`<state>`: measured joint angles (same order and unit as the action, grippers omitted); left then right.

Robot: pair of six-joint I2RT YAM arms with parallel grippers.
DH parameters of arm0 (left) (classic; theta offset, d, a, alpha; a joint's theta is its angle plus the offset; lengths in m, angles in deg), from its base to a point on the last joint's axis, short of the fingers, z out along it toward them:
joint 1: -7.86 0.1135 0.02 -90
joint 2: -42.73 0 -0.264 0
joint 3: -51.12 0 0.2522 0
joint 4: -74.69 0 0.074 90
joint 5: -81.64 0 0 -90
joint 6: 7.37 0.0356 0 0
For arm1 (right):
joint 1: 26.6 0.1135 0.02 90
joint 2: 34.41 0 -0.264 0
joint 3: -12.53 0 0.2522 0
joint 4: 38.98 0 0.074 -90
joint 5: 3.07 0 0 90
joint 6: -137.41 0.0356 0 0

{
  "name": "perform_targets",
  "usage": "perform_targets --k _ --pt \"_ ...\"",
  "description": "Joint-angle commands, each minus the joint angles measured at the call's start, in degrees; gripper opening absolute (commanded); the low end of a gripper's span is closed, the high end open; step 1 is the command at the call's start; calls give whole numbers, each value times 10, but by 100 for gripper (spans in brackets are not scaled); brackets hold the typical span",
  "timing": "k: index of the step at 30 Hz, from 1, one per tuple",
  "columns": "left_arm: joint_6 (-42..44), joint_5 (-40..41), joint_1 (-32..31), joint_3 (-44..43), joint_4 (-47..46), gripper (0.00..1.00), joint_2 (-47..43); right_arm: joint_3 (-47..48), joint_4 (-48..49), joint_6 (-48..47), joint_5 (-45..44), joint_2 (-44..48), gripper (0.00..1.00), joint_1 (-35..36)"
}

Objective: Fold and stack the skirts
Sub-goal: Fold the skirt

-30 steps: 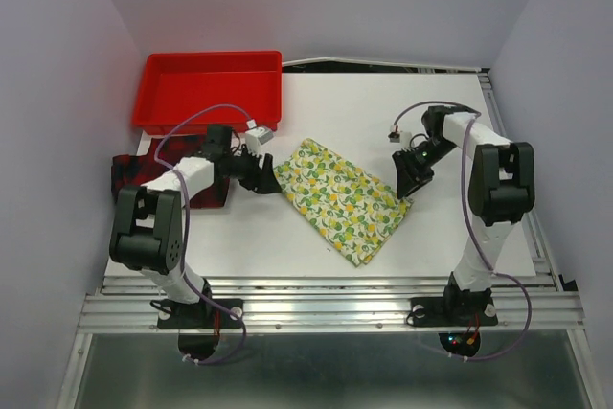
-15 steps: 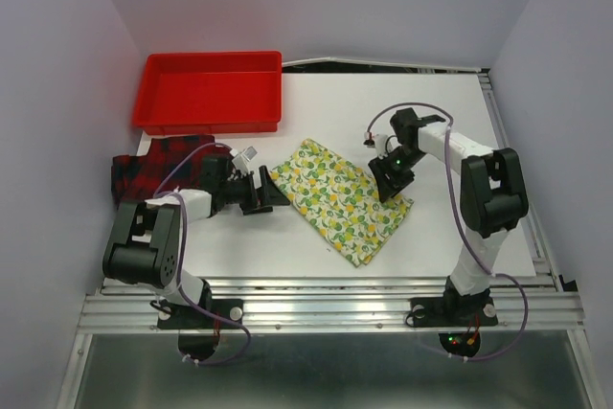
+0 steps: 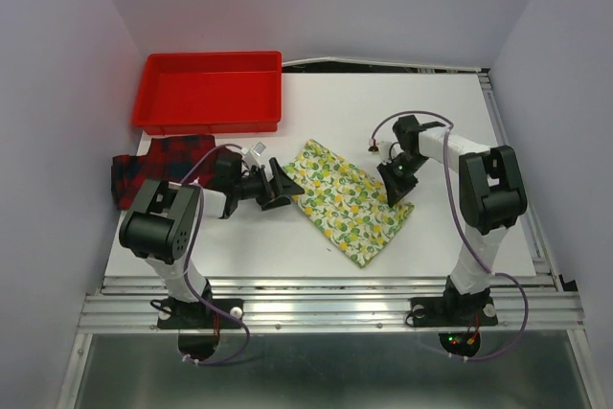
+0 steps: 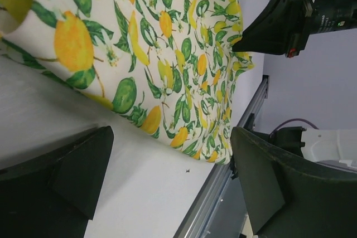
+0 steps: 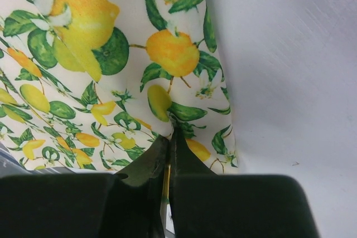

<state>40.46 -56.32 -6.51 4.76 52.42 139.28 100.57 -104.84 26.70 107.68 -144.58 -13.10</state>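
Note:
The lemon-print skirt (image 3: 347, 200) lies flat and slantwise at the table's middle. It also shows in the left wrist view (image 4: 145, 43) and the right wrist view (image 5: 111, 54). My left gripper (image 3: 281, 186) is low at its left edge, open and empty (image 4: 173, 182), with the cloth's edge just ahead of the jaws. My right gripper (image 3: 396, 187) is at the skirt's right edge, shut (image 5: 170, 137) and pinching a fold of the lemon cloth. The red-and-black plaid skirt (image 3: 158, 165) lies at the far left, behind my left arm.
A red plastic tray (image 3: 211, 93) stands at the back left, just behind the plaid skirt. The table's metal front rail (image 3: 326, 284) runs close below the lemon skirt's lower corner. My right gripper's body shows in the left wrist view (image 4: 290, 15).
My left gripper has shifted a little right at the lemon skirt's left edge. My right gripper has come down onto the lemon skirt's right edge.

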Motion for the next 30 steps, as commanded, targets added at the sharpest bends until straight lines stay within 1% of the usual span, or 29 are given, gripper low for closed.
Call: perform_targets --k 1,5,9,16,18,19,21,22,23,24,25,26,27,30 --pt "-42 -13 -30 2 -68 98 -5 -6 0 23 19 -3 1 0" --pt "-73 -21 -55 19 -103 98 -8 -19 -12 35 76 -34 1 -30" --pt "-98 -33 -69 19 -142 98 0 -19 -15 36 107 -43 1 -50" --pt "-111 -24 -86 7 -166 98 39 13 -47 23 143 -43 1 -50" --pt "-107 -13 -87 -1 -150 98 57 24 -51 21 133 -43 1 -50" --pt "-81 0 -86 -7 -102 98 71 32 -55 17 126 -42 1 -55" --pt "-49 15 -86 -26 -52 98 79 41 -61 11 99 -38 1 -55" --pt "-36 30 -83 -27 -26 98 81 45 -66 9 89 -37 3 -55" --pt "-27 35 -82 -28 -19 98 83 48 -70 2 81 -32 10 -55" --pt "-25 38 -82 -29 -14 98 84 52 -72 1 73 -28 23 -55" --pt "-23 39 -82 -29 -10 98 86 52 -74 -1 57 -23 30 -55" --pt "-23 41 -81 -29 -9 98 87 51 -73 -4 50 -20 34 -55" --pt "-21 42 -81 -30 -9 98 87 51 -74 -7 43 -15 35 -55" --pt "-22 41 -81 -32 -9 98 87 49 -84 -16 21 -8 36 -55"
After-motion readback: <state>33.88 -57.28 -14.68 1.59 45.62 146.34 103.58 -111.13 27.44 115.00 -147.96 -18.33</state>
